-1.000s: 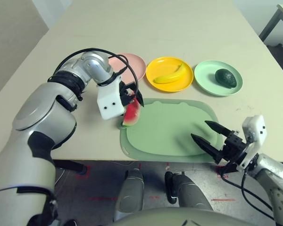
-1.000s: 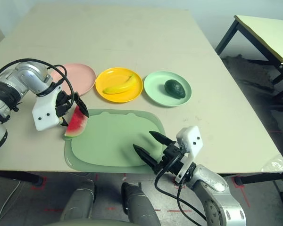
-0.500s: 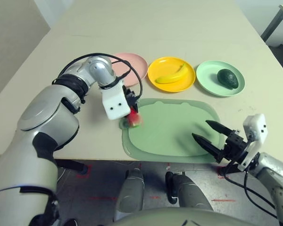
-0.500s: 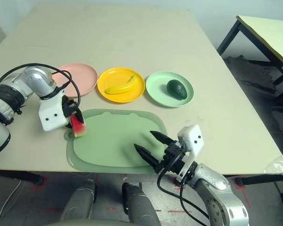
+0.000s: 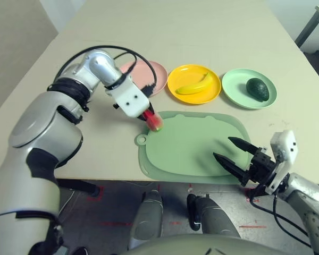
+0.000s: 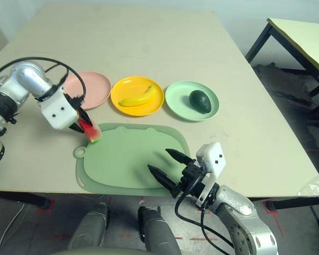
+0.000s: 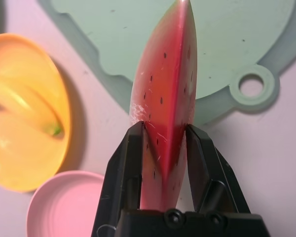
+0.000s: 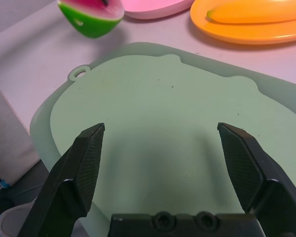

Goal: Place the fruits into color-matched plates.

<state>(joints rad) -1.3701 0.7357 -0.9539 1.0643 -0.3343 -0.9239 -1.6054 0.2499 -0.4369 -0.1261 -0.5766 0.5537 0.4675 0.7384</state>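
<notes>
done: curved yellow toy banana [image 5: 192, 86] on yellow-orange plastic plate [image 5: 176, 76], dark green toy avocado [image 5: 257, 88] on mint green plate [image 5: 235, 91] | left: red watermelon wedge with green rind [image 7: 165, 113] clamped in left gripper [image 7: 163, 143] (lifted, near empty pink round plate [image 5: 158, 72]) | right gripper [image 5: 232, 152] spread wide, idle over pale green mat [image 5: 191, 154]

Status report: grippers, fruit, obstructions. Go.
Left gripper shut on watermelon wedge, lifted above mat edge. Right gripper open, idle over mat. Pink plate bare, path unobstructed.

I stand at a plain cream counter [image 6: 149, 48] in what looks like a lab or test room. Red tape marks [image 5: 95, 192] are stuck to the grey floor [image 5: 111, 212] by my feet, a second black-legged table [image 6: 303, 37] stands off to my right, and the walls beyond are bare and pale.
</notes>
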